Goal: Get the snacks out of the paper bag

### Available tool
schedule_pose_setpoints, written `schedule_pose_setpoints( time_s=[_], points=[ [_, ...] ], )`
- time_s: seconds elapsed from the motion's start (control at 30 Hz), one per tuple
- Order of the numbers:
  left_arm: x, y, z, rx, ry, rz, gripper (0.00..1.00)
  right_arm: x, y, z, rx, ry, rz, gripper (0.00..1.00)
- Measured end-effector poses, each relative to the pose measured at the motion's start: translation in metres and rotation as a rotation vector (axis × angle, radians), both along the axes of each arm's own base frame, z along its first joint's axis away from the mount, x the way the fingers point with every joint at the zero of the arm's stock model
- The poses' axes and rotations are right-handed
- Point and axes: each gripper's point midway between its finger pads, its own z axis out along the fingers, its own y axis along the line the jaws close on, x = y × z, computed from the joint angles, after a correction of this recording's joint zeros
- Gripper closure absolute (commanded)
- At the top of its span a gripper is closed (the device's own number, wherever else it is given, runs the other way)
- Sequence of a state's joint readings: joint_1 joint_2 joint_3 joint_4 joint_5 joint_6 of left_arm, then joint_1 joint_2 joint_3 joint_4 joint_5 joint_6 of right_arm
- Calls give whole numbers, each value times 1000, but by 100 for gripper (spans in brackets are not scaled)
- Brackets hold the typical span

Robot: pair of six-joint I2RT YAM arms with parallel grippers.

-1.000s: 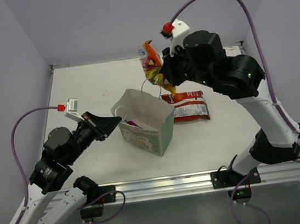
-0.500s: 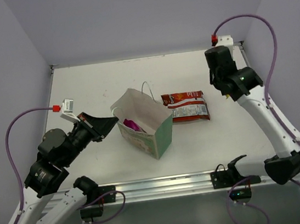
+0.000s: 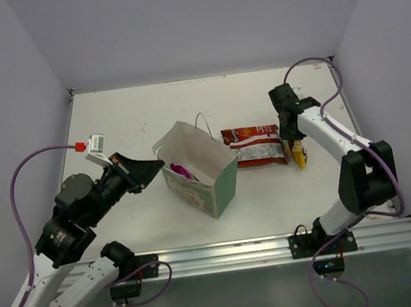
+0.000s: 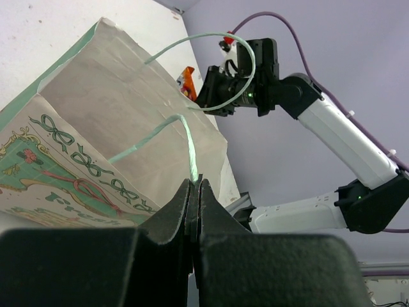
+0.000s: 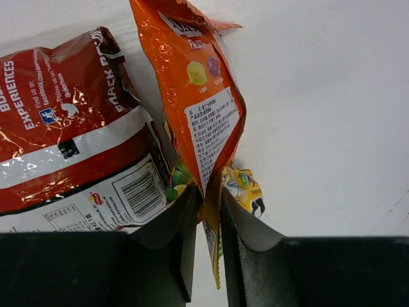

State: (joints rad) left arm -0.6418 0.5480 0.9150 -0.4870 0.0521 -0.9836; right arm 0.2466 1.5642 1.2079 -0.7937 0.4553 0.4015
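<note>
1. The paper bag (image 3: 193,187) stands upright and open-mouthed near the middle of the counter (image 3: 110,120), a little toward the near edge. 1 magenta packet (image 3: 181,170) shows inside it, low against the wall.
2. The left tool (image 3: 154,165) is pressed together on the bag's string handle (image 4: 185,137), pinching only the thin loop and not the paper.
3. The right tool (image 5: 209,192) is down at the counter, toward the right edge. Its jaws stand narrowly apart with the lower edge of the orange packet (image 5: 192,83) between them - I cannot tell whether they grip it or have let go.
4. The orange packet lies just beside the red-and-white packet (image 5: 70,128), overlapping its edge. Its other end is yellow. Both packets are outside the bag, to its right.
5. Risks, as I judge them:
   - If the foil edge clings to a pad as the right tool lifts, the orange packet could be dragged off or flipped onto the red-and-white one.
   - The string is thin, so a slip in the left pinch, or a pull on it, could tip the bag or slide it.
   - Reaching for the magenta packet, the right tool could snag the free handle loop or crush the bag's wall.
</note>
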Motion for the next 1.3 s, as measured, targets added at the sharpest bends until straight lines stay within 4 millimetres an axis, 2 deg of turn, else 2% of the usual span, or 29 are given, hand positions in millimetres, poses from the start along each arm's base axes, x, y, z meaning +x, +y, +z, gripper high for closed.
schedule_pose_setpoints(
  time_s=[0.03,0.1,0.13,0.23,0.3,0.37,0.4,0.47,0.5,0.57,0.63,0.7,0.77,0.87,1.0,1.07,1.13,1.23,1.3],
  points=[
    [0,0,0,0,1,0,100,1,2,-2,7,3,2,59],
    [0,0,-1,2,2,0,100,2,3,-1,15,-7,0,47],
    [0,-1,-1,2,3,-1,100,3,3,1,16,-12,0,34],
    [0,-1,0,-1,0,-4,100,2,3,9,17,-25,1,29],
    [0,-1,1,-3,-2,-5,100,4,5,25,24,-52,6,28],
    [0,-1,1,-4,-4,-5,100,5,12,55,33,-116,26,36],
    [0,-1,1,-4,-4,-5,100,7,21,76,47,-168,52,58],
    [0,-1,2,-5,-4,-7,100,7,48,127,82,-297,132,91],
    [0,-2,2,-6,-5,-8,100,3,65,158,117,-373,185,100],
    [0,-2,3,-8,-8,-11,100,-13,103,218,218,-515,296,100],
    [0,-3,3,-10,-9,-13,100,-36,130,269,326,-628,410,100],
    [0,-3,2,-11,-10,-14,100,-58,147,300,410,-690,515,100],
    [0,-3,2,-11,-10,-15,100,-78,164,312,478,-701,620,100],
    [0,-4,2,-12,-11,-15,100,-102,204,319,565,-658,801,100],
    [0,-4,2,-13,-12,-16,100,-117,269,303,597,-539,973,100],
    [0,-4,2,-14,-12,-18,100,-118,304,276,575,-442,1022,100],
    [0,-4,2,-14,-13,-18,100,-119,329,240,532,-339,1048,100],
    [0,-4,2,-14,-13,-18,100,-122,345,196,464,-226,1054,100],
    [0,-4,3,-14,-14,-18,100,-125,346,181,436,-186,1052,100]
  ],
)
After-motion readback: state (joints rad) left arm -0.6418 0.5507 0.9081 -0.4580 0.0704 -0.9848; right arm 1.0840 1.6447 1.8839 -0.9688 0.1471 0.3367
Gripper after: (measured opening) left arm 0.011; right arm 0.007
